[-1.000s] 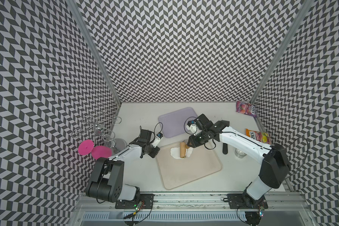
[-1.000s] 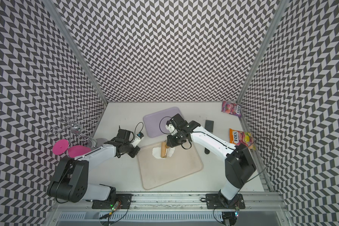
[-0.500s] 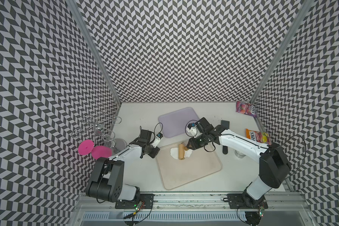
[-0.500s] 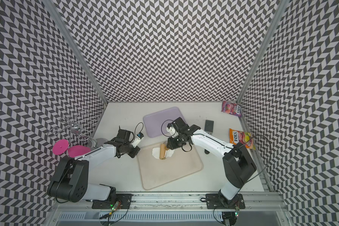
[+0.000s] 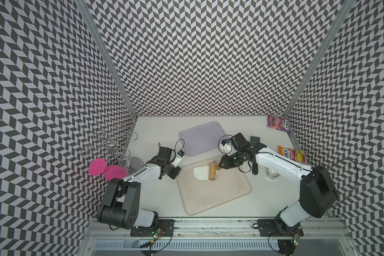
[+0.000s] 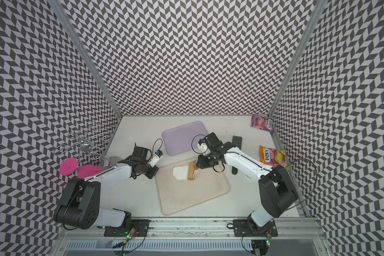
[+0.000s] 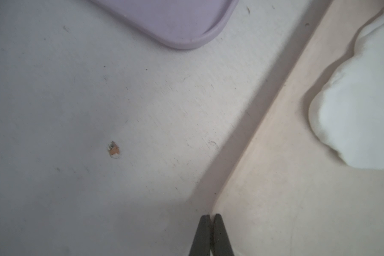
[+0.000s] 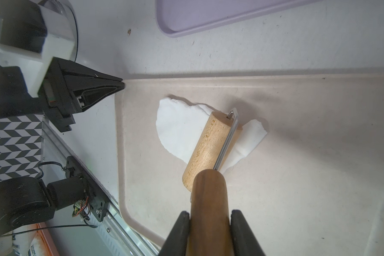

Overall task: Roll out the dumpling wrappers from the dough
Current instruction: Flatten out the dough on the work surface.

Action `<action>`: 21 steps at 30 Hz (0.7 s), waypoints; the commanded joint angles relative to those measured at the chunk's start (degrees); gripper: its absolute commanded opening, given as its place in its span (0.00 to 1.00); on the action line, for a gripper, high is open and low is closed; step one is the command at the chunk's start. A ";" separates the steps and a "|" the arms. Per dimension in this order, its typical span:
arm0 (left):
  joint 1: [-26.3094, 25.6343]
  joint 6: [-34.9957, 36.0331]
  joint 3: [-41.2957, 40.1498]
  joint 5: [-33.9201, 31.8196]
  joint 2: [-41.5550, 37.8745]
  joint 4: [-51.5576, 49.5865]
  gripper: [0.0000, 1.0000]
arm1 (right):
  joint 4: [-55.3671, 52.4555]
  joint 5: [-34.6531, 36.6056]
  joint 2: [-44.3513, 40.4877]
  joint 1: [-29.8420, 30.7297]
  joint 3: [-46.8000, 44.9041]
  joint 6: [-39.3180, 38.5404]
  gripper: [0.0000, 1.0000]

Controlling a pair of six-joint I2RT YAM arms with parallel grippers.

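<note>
Toward far edge of mat point(image 5: 220, 195), roller point(image 5: 212, 172) on dough point(image 5: 199, 173), clamped in right hand point(image 8: 210, 215); left hand point(image 7: 211, 216) shut at corner; could tear if overpressed.

Both arms share one build: white tubular links between bulky matte-black joint housings. The left arm point(image 5: 142, 175) is at lower left in both top views and the right arm point(image 5: 282, 164) at lower right. Each ends in a black base plate point(image 5: 152, 228) bolted to a silver rail point(image 5: 208, 223). A small circuit board point(image 5: 155, 232) with a green light and thin wires hangs at each base. Each wrist carries a white camera block point(image 5: 179, 158) with a blue spot, fed by a looping black cable point(image 5: 179, 144). The left gripper point(image 8: 122, 83) is a black ribbed wedge tapering to a point. The right gripper point(image 8: 210, 223) has flat black fingers point(image 8: 180, 232).
</note>
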 commanded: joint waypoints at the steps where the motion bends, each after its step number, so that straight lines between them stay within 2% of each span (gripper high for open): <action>1: 0.12 1.46 -0.15 1.24 -1.17 0.15 0.00 | -11.72 21.08 4.11 -1.94 -3.54 -0.58 0.00; 5: 0.12 1.46 -0.27 1.41 -1.27 0.15 0.00 | -13.96 22.58 1.72 -1.86 1.24 -0.31 0.00; 7: 0.11 1.46 -0.23 1.63 -1.26 0.04 0.00 | -14.48 21.00 0.04 -1.71 4.84 -1.36 0.00; 12: 0.08 1.46 -0.23 1.81 -1.18 0.13 0.00 | -12.99 5.81 -1.75 -0.79 12.50 -5.74 0.00; 14: 0.12 1.46 -0.23 1.76 -1.17 0.15 0.00 | -12.72 2.44 -0.83 0.39 14.84 -6.06 0.00; 21: 0.12 1.40 -0.24 1.71 -0.92 0.18 0.00 | -13.49 3.33 6.82 5.54 21.34 -6.74 0.00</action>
